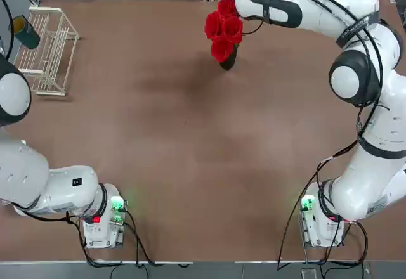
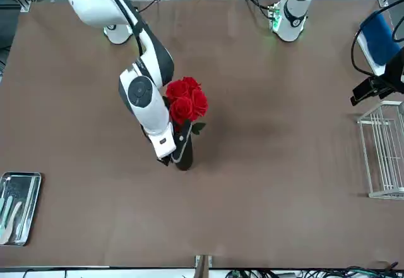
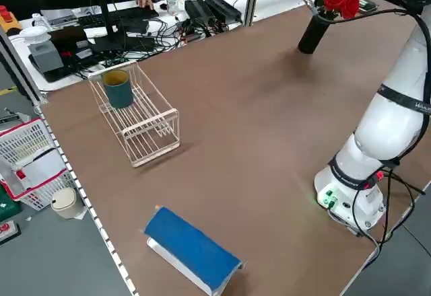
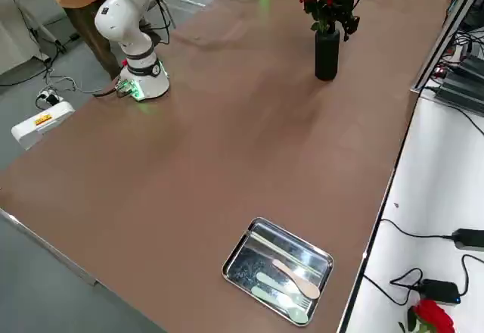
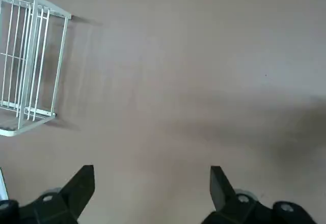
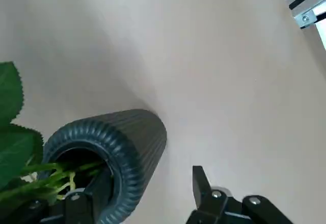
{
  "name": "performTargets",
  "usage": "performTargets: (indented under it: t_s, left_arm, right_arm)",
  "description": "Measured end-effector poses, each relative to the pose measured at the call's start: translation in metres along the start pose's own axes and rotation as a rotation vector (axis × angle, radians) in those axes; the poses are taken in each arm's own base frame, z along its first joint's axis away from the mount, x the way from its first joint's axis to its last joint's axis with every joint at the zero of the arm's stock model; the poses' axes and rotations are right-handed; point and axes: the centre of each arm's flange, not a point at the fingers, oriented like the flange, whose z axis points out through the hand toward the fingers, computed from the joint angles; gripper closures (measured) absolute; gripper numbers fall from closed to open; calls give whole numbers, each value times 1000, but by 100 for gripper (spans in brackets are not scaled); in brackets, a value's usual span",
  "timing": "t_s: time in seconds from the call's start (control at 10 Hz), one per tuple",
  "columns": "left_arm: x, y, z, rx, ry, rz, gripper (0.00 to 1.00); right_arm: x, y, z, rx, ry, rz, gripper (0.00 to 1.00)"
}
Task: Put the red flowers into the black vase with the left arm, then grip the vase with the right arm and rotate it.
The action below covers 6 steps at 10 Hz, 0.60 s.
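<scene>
The red flowers [image 1: 223, 28] stand with their stems in the black vase [image 1: 228, 60], upright near the far edge of the table, right of centre. My right gripper [image 6: 137, 188] is at the vase's upper part, below the blooms [image 2: 186, 98]. It is open, with the ribbed vase [image 6: 122, 147] close to one finger and a clear gap to the other finger [image 6: 201, 183]. My left gripper [image 5: 152, 183] hangs open and empty above bare table at the left side, near the wire rack.
A white wire rack [image 1: 47, 51] with a dark teal cup [image 1: 25, 32] on it stands at the far left. A metal tray [image 2: 19, 205] with cutlery lies at the far right corner. Cables and equipment line the far edge.
</scene>
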Motion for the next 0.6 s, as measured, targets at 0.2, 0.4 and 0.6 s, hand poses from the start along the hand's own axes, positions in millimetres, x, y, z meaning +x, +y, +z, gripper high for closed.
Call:
performTargets:
  t_s: [0.2, 0.4, 0.6]
  left_arm:
    - [0, -1, 0, 0, 0, -1, 0]
    - [0, -1, 0, 0, 0, -1, 0]
    - [0, -1, 0, 0, 0, -2, 0]
  right_arm:
    - [-3, 6, -4, 7, 1, 15, 26]
    - [-5, 11, -9, 11, -7, 23, 25]
    - [-6, 17, -17, 7, -3, 30, 25]
